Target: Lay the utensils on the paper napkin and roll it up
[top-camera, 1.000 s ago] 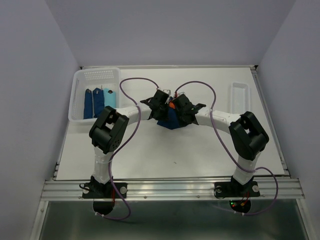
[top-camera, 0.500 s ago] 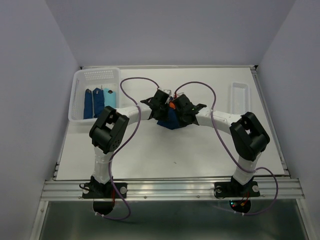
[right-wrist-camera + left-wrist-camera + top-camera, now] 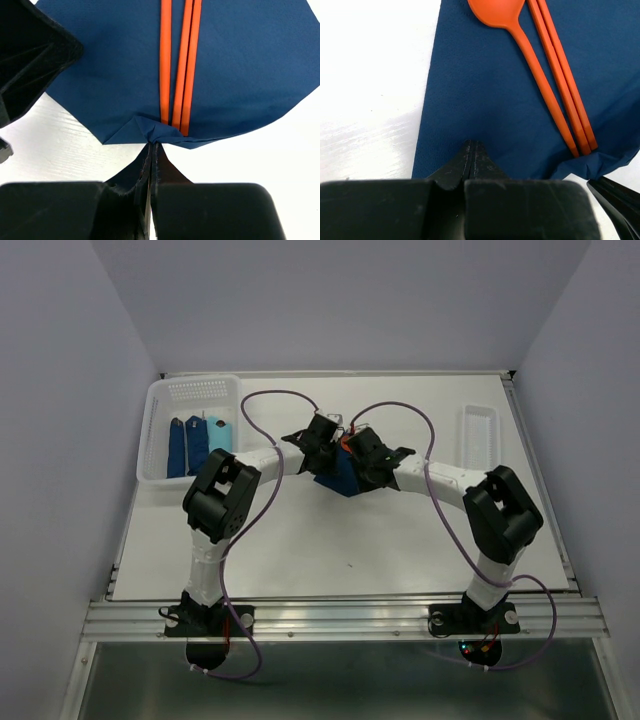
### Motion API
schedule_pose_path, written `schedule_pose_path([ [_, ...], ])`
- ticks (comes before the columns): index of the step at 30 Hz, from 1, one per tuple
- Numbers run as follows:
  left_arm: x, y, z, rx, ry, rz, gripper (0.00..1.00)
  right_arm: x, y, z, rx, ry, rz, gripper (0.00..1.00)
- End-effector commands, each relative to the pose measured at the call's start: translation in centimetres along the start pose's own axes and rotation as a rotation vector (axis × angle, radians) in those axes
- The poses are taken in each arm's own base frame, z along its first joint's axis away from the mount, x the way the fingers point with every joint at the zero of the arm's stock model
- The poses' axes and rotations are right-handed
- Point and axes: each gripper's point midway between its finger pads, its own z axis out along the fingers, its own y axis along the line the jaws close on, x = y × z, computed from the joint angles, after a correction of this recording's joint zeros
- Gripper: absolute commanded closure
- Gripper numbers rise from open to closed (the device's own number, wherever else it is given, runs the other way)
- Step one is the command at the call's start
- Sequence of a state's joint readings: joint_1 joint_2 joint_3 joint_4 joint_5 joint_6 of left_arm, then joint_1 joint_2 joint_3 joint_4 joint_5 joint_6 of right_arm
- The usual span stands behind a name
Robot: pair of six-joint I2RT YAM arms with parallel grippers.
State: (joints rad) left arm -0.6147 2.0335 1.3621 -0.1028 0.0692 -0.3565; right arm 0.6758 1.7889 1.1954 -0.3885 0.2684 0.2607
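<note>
The dark navy paper napkin (image 3: 340,480) lies mid-table between both grippers. An orange spoon (image 3: 501,11) and two orange chopsticks (image 3: 563,82) lie side by side on the napkin (image 3: 480,95). My left gripper (image 3: 471,143) is shut, its tips resting on the napkin's flat surface near one edge. My right gripper (image 3: 154,145) is shut on the napkin's (image 3: 245,65) near corner, which is folded up over the ends of the spoon handle (image 3: 165,60) and chopsticks (image 3: 189,60). In the top view the left gripper (image 3: 325,455) and right gripper (image 3: 355,468) nearly touch.
A white basket (image 3: 190,390) at the back left holds dark blue rolls (image 3: 177,446) and a light blue roll (image 3: 218,436). A shallow white tray (image 3: 478,412) sits at the back right. Purple cables arch over both arms.
Both grippers and the napkin's near corner have shifted slightly; the left arm's elbow moved a little to the right. Grips are unchanged.
</note>
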Motion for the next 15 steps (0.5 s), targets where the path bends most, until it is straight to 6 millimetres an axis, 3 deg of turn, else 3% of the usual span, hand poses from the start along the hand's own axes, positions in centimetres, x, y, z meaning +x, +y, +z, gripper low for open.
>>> schedule_pose_path([
  [1, 0.1, 0.5, 0.1, -0.020, 0.019, 0.017, 1.00, -2.0, 0.5, 0.4, 0.011, -0.053, 0.018, 0.99],
  [7, 0.2, 0.4, -0.5, -0.011, 0.016, 0.027, 1.00, -1.8, -0.5, 1.6, 0.045, -0.040, 0.046, 0.99],
  [15, -0.6, -0.4, -2.4, 0.032, -0.016, 0.049, 1.00, -1.8, -0.1, 2.4, 0.034, -0.041, 0.047, 0.99],
])
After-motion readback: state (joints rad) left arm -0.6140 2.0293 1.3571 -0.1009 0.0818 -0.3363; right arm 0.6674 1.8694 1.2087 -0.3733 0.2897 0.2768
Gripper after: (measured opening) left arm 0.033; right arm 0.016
